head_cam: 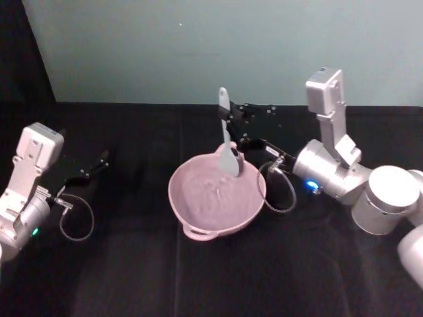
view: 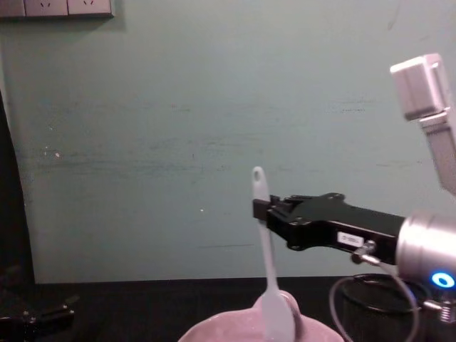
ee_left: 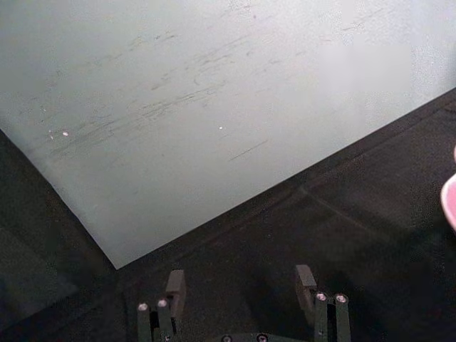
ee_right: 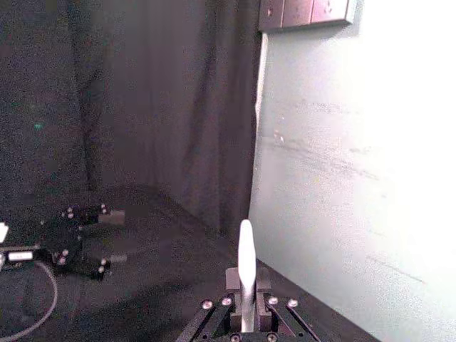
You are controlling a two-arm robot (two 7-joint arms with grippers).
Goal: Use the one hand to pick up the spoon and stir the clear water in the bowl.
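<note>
My right gripper (head_cam: pixel 230 125) is shut on the slim handle of the white spoon (head_cam: pixel 228 153), a little below the hole at its tip. The spoon (view: pixel 267 256) hangs almost upright, its broad head down at the far rim of the pale pink bowl (head_cam: pixel 173 190). I cannot tell whether the head touches the water. From the side, the right gripper (view: pixel 261 210) reaches in from the right above the bowl (view: pixel 214 330). In the right wrist view the spoon handle (ee_right: pixel 246 253) stands up between the closed fingers of the gripper (ee_right: pixel 244 285). My left gripper (head_cam: pixel 100 160) is parked far left, open.
A black cloth covers the table, with a pale green wall close behind. Cable loops (head_cam: pixel 281 188) hang by the right wrist near the bowl's right side. The left wrist view shows the open left gripper (ee_left: pixel 241 283) and the bowl's edge (ee_left: pixel 450 203).
</note>
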